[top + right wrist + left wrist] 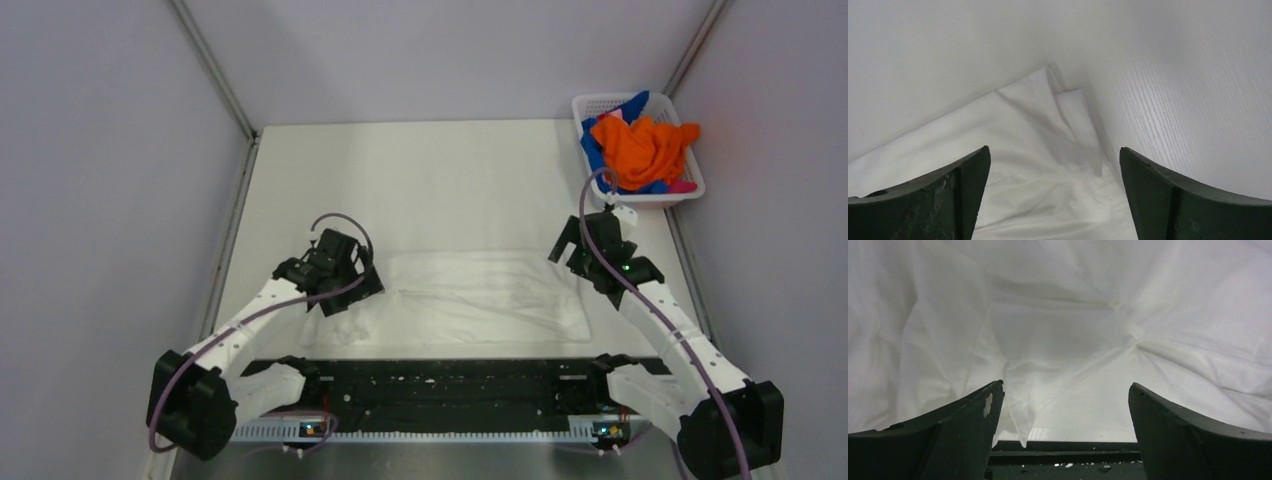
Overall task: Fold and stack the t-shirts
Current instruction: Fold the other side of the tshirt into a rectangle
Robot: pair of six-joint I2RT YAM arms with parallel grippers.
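My left gripper [1065,390], jaws spread, over rumpled left edge of large white thin-cloth t-shirt [470,295] flat on white table [430,180]; my right gripper [1054,152], released, above its right corner. Crumpled orange cloth t-shirt [645,145] in white plastic lattice basket [600,102].

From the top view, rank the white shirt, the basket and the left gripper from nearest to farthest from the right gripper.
1. white shirt: its right end lies just beside the right gripper.
2. basket: beyond it, in the far right corner.
3. left gripper: across the table, at the shirt's left end.
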